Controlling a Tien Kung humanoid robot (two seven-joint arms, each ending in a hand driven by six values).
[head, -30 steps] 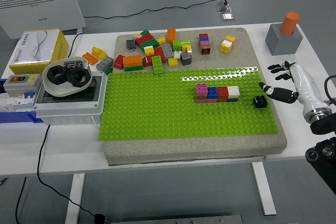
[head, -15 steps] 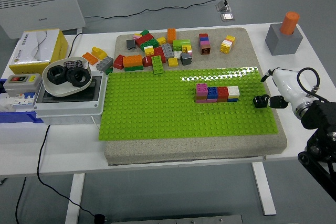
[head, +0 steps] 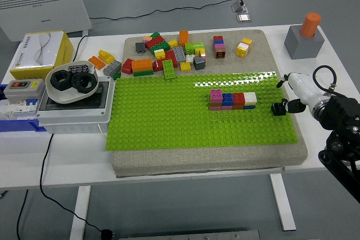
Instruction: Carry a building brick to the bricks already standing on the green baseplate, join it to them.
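While the right robot hand point(head: 292, 104) is open beside a black brick point(head: 278, 108) at the right edge of the green baseplate point(head: 169, 116), the brick row point(head: 232, 100) stands just left of it, apart. Loose bricks point(head: 169, 54) lie at upper center of the counter point(head: 169, 170).

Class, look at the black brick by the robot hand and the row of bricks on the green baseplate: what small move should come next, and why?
Probably a grip and a short carry leftward: the right robot hand is open beside the black brick, which sits on the baseplate apart from the brick row, with bare studs between it and the white end brick.
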